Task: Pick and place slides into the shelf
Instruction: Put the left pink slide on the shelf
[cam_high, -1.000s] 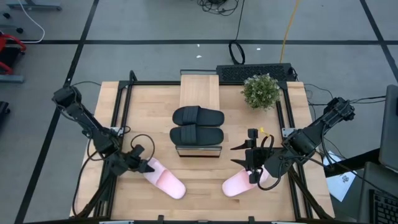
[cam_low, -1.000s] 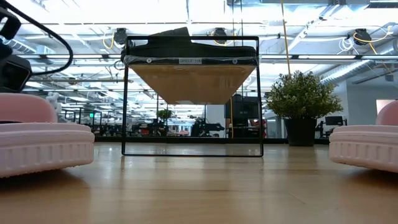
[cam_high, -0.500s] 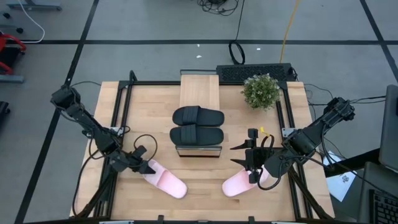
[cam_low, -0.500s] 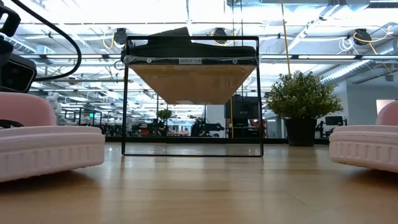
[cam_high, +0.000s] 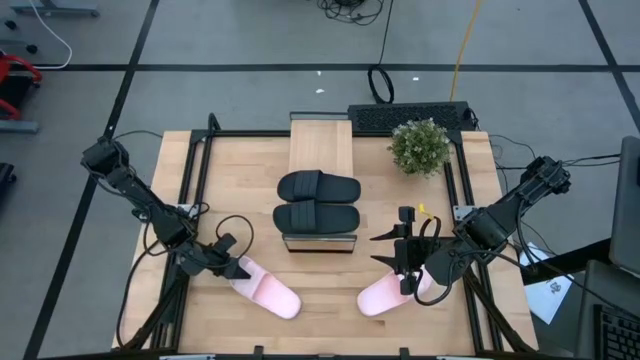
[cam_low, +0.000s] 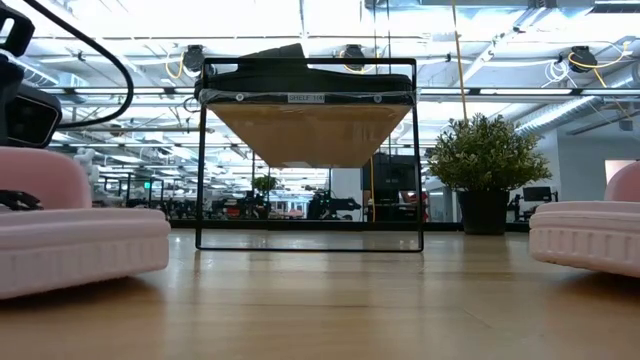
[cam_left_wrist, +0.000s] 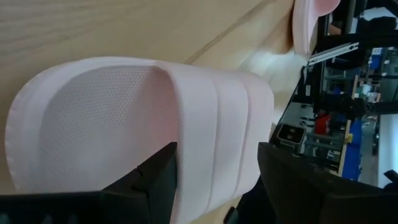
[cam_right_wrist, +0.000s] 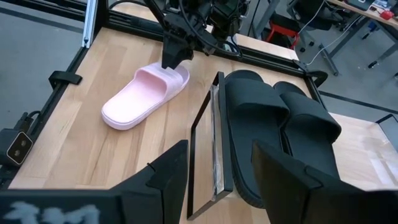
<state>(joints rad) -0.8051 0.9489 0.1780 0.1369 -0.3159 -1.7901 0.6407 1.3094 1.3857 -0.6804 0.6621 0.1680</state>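
The left gripper (cam_high: 228, 262) stands with its fingers spread wide astride the strap of the left pink slide (cam_high: 268, 290) at the table's near left, seemingly placed to grip the strap for lifting. The right gripper (cam_high: 403, 262), also spread and empty, hovers above the right pink slide (cam_high: 382, 296), facing the shelf (cam_high: 320, 150). Both black slides (cam_high: 318, 202) already lie across the shelf's near end, leaving the far plank free.
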